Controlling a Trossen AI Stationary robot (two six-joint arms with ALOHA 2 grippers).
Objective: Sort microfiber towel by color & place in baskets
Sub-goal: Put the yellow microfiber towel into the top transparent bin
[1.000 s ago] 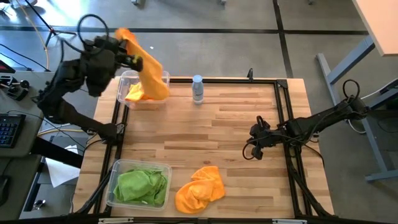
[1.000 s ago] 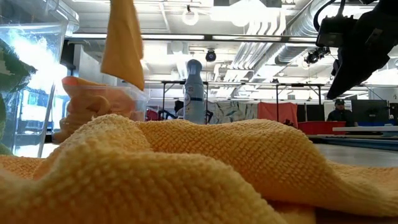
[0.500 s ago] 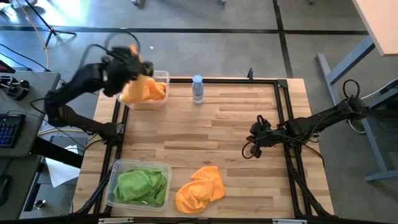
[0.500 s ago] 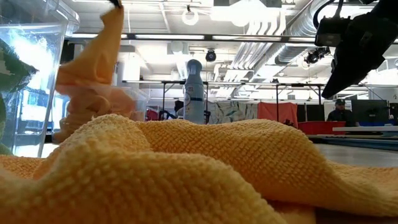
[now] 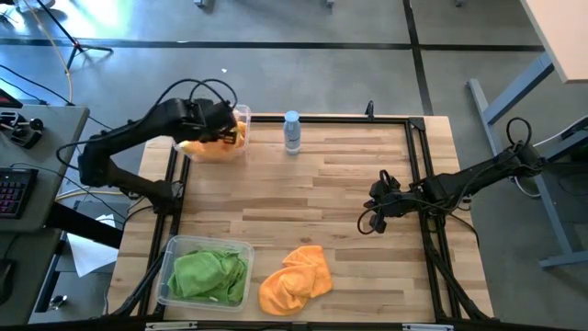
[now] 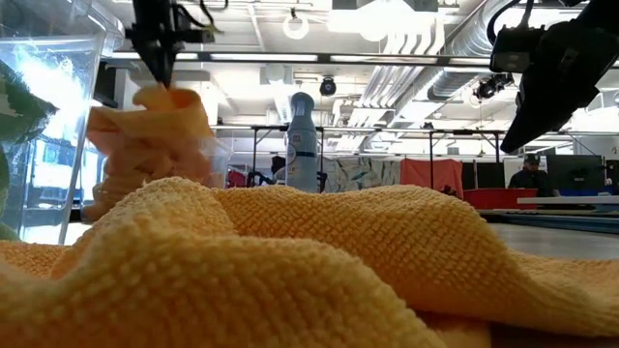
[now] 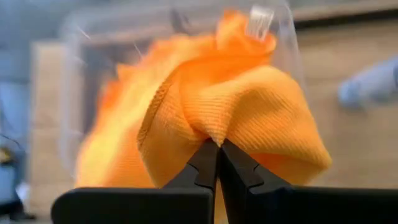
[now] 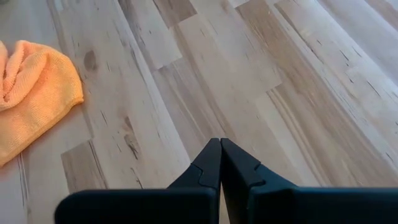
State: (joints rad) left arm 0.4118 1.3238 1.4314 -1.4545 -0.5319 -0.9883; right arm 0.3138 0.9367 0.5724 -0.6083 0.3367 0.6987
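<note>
My left gripper (image 5: 223, 129) hangs over the clear basket (image 5: 242, 114) at the table's far left, shut on an orange towel (image 7: 249, 112) that is bunched up in that basket. More orange cloth (image 5: 197, 145) lies under it. At the near left, a second clear basket (image 5: 248, 250) holds green towels (image 5: 209, 274). A loose orange towel (image 5: 296, 279) lies crumpled on the table beside it. My right gripper (image 5: 372, 225) hovers shut and empty over the table's right half. My left gripper pinches a puckered fold at the top of the orange towel (image 7: 214, 129) between its two fingertips. The fingers slant down from above. The towel spreads below them in a slack heap (image 6: 155, 135), resting inside the far-left basket.
A clear bottle with a blue cap (image 5: 292, 131) stands upright at the far edge, just right of the orange basket. Bare wood (image 5: 303, 198) lies across the middle. A black frame (image 5: 418, 165) runs along the table's edges.
My left gripper has come down toward the far-left basket and tipped to point more steeply down, staying shut. The orange towel, which hung long and clear above the basket, has sunk in and collapsed into a heap.
</note>
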